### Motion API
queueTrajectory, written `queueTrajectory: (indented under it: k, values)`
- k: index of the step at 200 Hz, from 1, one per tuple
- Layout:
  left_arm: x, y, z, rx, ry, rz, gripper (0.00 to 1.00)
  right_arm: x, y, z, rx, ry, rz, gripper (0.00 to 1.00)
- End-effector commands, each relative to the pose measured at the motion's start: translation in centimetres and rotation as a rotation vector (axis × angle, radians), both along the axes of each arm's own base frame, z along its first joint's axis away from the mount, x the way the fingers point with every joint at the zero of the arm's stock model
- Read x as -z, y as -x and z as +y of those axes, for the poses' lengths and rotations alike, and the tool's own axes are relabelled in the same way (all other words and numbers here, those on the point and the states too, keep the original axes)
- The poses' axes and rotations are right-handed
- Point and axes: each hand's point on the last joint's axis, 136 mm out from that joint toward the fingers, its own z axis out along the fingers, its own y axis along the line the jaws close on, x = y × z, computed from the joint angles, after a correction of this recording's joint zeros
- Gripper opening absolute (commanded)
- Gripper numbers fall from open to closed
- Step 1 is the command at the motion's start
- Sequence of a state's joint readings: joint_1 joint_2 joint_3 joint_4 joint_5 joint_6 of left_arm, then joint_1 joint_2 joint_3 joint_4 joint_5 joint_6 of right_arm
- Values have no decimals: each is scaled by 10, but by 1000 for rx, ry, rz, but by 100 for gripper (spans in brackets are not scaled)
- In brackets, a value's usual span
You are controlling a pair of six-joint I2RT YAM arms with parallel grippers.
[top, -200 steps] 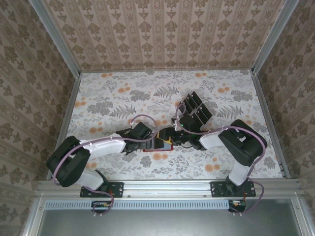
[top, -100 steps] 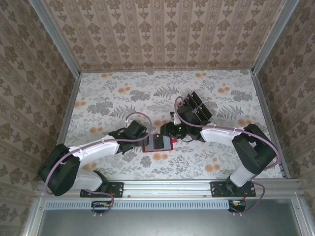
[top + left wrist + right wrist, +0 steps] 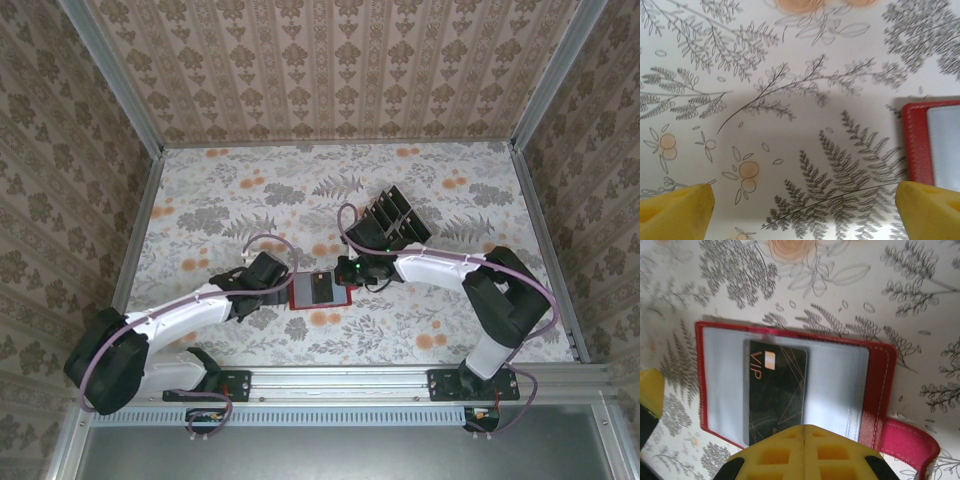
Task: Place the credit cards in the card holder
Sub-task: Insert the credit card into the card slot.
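The red card holder (image 3: 342,297) lies open and flat mid-table, grey clear pockets facing up (image 3: 880,390). One black credit card (image 3: 775,390) marked VIP sits flat at its middle. More black credit cards (image 3: 397,222) stand in a clear tiered rack behind it. My right gripper (image 3: 804,440) hovers over the card's near end, its yellow fingers pressed together with nothing between them (image 3: 347,272). To the left of the holder, my left gripper (image 3: 802,215) stands wide open over bare tablecloth (image 3: 281,284); the holder's red edge (image 3: 917,145) lies beside its right finger.
The holder's snap tab (image 3: 910,440) sticks out to the right. The rack (image 3: 385,215) stands close behind the right wrist. Patterned walls (image 3: 130,120) enclose the flowered tabletop (image 3: 220,200) on three sides.
My right gripper has shut and drawn back to the holder's right end, uncovering the card at the middle. The left arm has slid left, off the holder.
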State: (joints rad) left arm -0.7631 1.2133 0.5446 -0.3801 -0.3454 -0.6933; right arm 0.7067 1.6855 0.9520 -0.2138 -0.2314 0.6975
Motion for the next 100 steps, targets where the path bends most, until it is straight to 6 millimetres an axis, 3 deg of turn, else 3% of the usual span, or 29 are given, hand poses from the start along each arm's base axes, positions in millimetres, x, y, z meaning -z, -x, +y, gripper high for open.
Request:
queueTrajectory:
  k: [1,100]
  values:
    - [11,9,16,-46,-52,36,96,9,-1,0,-19,76,-3,4]
    - [38,6,6,-18,-78,92,96,24,2,16,-56,101,11,4]
